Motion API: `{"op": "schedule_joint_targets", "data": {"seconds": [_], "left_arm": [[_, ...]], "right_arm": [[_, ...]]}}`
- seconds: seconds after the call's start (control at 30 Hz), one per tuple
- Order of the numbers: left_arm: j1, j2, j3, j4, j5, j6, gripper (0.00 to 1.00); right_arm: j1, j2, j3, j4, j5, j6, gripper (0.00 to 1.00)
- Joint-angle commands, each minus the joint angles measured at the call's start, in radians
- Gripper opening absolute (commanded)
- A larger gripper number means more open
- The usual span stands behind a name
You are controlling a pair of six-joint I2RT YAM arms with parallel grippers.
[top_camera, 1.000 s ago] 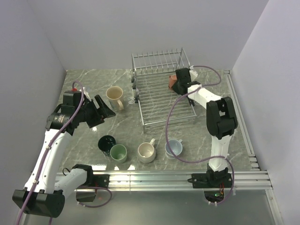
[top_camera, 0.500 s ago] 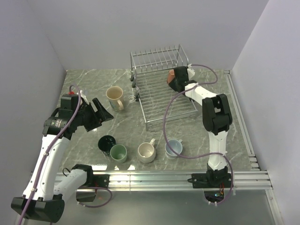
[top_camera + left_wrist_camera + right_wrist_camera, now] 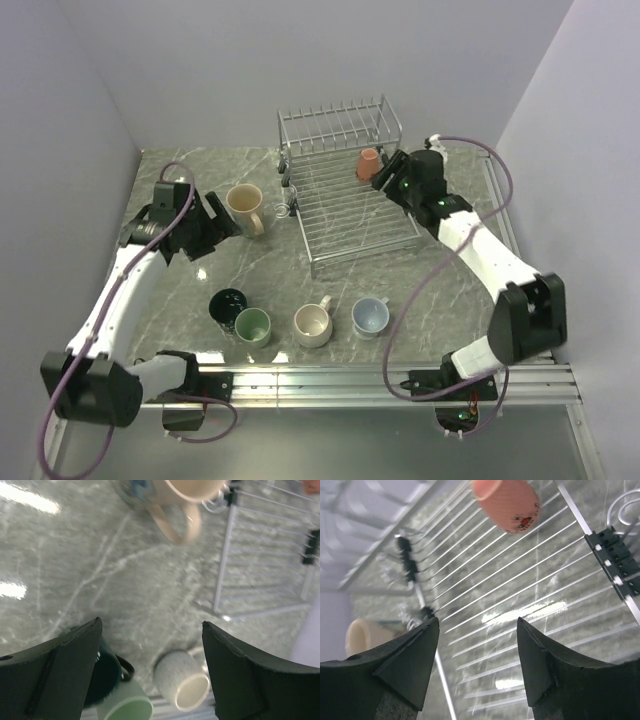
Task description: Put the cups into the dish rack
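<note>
Your right end effector (image 3: 388, 172) hangs over the back right corner of the dish rack (image 3: 345, 215) with its jaws spread apart and nothing between them. In the right wrist view the end effector (image 3: 475, 630) looks down on the rack's (image 3: 530, 600) wire grid. The small reddish-brown mug (image 3: 507, 502) stands on those wires just ahead of the fingertips and clear of them. From above, that mug (image 3: 368, 163) sits at the rack's back right, close to the upright tines. It looks to be mouth-down, though the angle leaves you unsure.

Your left end effector (image 3: 215, 222) is out to the left of the rack, also released and empty. It is just beside the tall cream mug (image 3: 244, 207), which stands upright on the table (image 3: 180, 180) near the rack's left edge. In the left wrist view the end effector (image 3: 150, 625) frames some of the front mugs on the marble, with the cream mug (image 3: 170, 490) blurred at the top edge and the rack's (image 3: 225, 555) front left corner to its right.

The other four cups stand on the table in front of the rack. They are the dark teal mug (image 3: 228, 304), the light green mug (image 3: 252, 326) touching or nearly touching it, the beige mug (image 3: 313, 323) and the pale blue-white mug (image 3: 371, 316). The beige one is nearest the rack's front edge.
</note>
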Motion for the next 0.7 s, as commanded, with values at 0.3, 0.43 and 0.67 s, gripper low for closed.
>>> {"op": "schedule_joint_targets", "data": {"seconds": [0.3,0.43,0.67], "left_arm": [[-0.001,0.318,0.166,0.226,-0.113,-0.009,0.83],[-0.001,0.380,0.223,0.247,-0.124,-0.002,0.83],[-0.001,0.473,0.246,0.230,-0.177,-0.013,0.77]], "right_arm": [[-0.007,-0.295,-0.038,-0.271,-0.047,-0.119,0.70],[-0.007,-0.318,-0.027,-0.303,-0.058,-0.118,0.70],[-0.007,-0.315,-0.037,-0.302,-0.104,-0.124,0.70]]}}
